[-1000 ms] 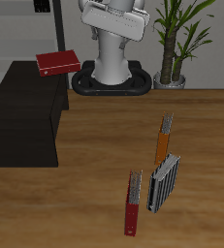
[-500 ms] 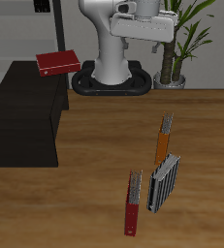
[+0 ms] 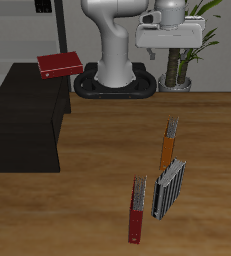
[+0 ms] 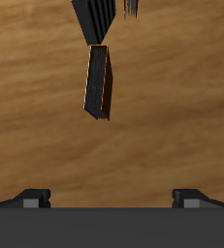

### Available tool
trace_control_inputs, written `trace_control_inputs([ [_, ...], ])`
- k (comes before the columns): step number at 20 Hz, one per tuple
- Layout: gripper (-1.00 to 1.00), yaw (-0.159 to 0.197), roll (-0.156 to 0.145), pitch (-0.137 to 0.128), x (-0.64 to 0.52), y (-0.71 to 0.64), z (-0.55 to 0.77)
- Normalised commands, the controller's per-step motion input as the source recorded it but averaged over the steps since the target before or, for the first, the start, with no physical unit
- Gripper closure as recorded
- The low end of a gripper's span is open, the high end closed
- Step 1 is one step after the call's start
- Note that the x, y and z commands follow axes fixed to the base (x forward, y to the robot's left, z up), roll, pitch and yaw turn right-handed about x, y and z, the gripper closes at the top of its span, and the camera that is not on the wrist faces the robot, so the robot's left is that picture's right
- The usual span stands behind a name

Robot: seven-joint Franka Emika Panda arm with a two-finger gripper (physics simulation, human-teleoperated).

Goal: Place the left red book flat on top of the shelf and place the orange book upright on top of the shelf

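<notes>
no readable text, no labels, no brands, no numbers, no signs on anything

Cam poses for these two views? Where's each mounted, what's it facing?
Exterior: high, before the table, facing the arm; shows base, gripper, black shelf with red book on it.
Wrist: on the gripper, looking down at the table; only the finger mounts show.
Shared: orange book, grey striped book.

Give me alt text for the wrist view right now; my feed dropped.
The orange book stands on edge on the wooden table, seen from above through the gripper's open fingers, which hold nothing. Just beyond the book is the end of a grey striped book.
</notes>
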Motion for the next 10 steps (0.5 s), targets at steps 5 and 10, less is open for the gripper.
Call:
trace_control_inputs([
  [5, -1.0, 0.002, 0.041, -0.019, 0.27, 0.47, -0.05],
  [10, -1.0, 0.031, 0.019, 0.005, 0.26, 0.02, 0.01],
])
